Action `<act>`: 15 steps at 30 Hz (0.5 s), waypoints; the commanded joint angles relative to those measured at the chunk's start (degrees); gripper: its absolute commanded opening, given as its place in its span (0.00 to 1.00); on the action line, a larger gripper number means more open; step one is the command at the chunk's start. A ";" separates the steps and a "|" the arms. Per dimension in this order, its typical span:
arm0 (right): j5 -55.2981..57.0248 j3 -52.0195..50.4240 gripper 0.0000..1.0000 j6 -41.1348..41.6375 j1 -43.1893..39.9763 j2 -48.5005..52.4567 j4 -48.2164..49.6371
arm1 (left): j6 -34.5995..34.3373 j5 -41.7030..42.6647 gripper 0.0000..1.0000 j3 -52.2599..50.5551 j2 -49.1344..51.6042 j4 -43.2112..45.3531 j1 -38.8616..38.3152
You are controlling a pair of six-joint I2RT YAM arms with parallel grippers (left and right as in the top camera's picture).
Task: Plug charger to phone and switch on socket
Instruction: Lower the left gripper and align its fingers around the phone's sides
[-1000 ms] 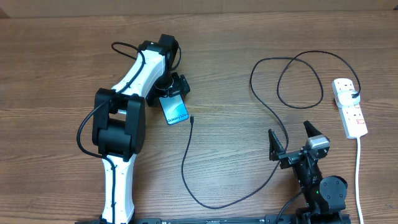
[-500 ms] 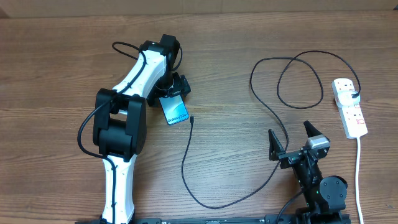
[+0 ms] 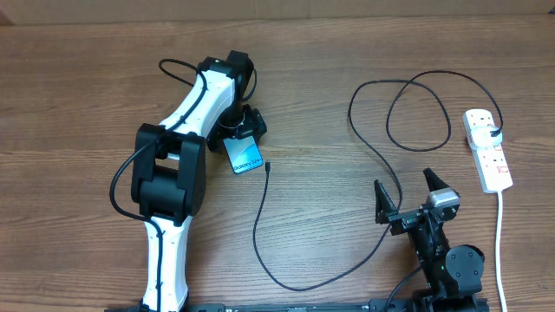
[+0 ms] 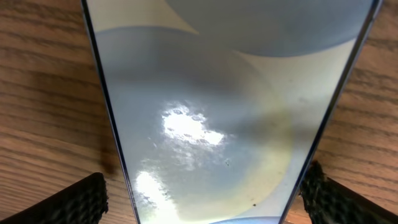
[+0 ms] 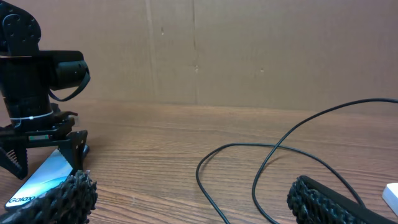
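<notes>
Left tool (image 3: 241,132) spread, straddling far end of phone (image 3: 244,156), flat on bench (image 3: 78,78). Right tool (image 3: 408,196) spread, holding nothing. Charger (image 3: 257,227) tip just beside phone, unplugged.

surface: wooden table (image 3: 78,78) | on it: phone (image 3: 244,154), charger (image 3: 260,234), socket (image 3: 488,149), white cord (image 3: 500,234)

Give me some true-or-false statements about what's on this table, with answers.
1. The charger is plugged into the phone. False: its tip lies loose on the table beside the phone.
2. The left pincer straddles one end of the phone. True.
3. The right pincer is gripping the charger. False: it is open and empty.
4. A black plug sits in the socket. True.
</notes>
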 commanded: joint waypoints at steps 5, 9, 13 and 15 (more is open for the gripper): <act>-0.11 -0.59 1.00 -0.07 -0.37 -0.11 0.17 | -0.07 -1.46 0.92 -1.60 0.85 -0.70 -0.90; -0.11 -0.59 1.00 -0.07 -0.37 -0.11 0.17 | -0.07 -3.26 0.93 -1.60 0.85 -0.44 -0.90; -0.11 -0.59 1.00 -0.07 -0.37 -0.11 0.17 | -0.11 -5.51 0.93 -1.60 0.85 -0.33 -0.85; -0.11 -0.59 1.00 -0.07 -0.37 -0.11 0.17 | -0.11 -5.84 0.92 -1.60 0.85 -0.04 -0.85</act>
